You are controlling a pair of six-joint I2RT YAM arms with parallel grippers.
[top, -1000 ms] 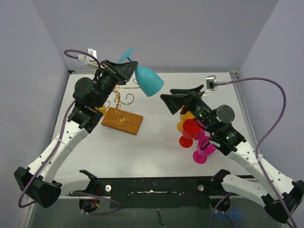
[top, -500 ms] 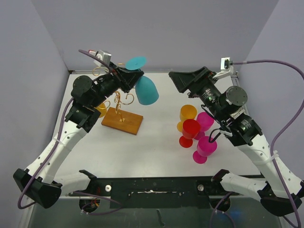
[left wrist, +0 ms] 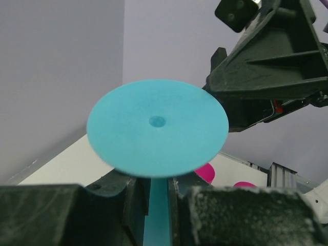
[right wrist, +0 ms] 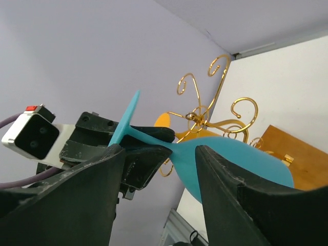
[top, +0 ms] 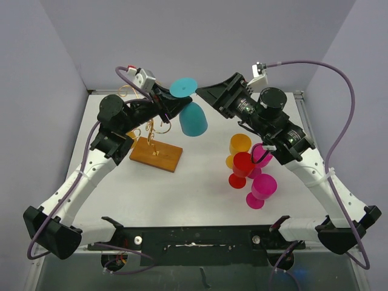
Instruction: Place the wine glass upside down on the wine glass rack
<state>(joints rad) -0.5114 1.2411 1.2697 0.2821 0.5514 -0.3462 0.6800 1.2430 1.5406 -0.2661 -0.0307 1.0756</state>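
The teal wine glass (top: 193, 119) hangs in the air, foot up and bowl tilted down, just right of the gold wire wine glass rack (top: 154, 126) on its wooden base (top: 156, 154). My left gripper (top: 172, 105) is shut on its stem. In the left wrist view the round foot (left wrist: 157, 127) fills the middle and the stem runs down inside the left gripper (left wrist: 156, 192). My right gripper (top: 209, 97) is open, close to the glass's foot and touching nothing. In the right wrist view the right gripper (right wrist: 159, 171) frames the stem and bowl (right wrist: 230, 159), with the rack (right wrist: 210, 110) behind.
An orange glass (top: 128, 138) sits at the rack's left side. On the right stand an orange glass (top: 240, 144), a red one (top: 243, 165) and two magenta ones (top: 262, 154) (top: 260, 188). Walls close the back and sides.
My right arm has risen and swung left, bringing its open gripper up to the glass's foot. My left gripper has turned the glass so the bowl points further down.
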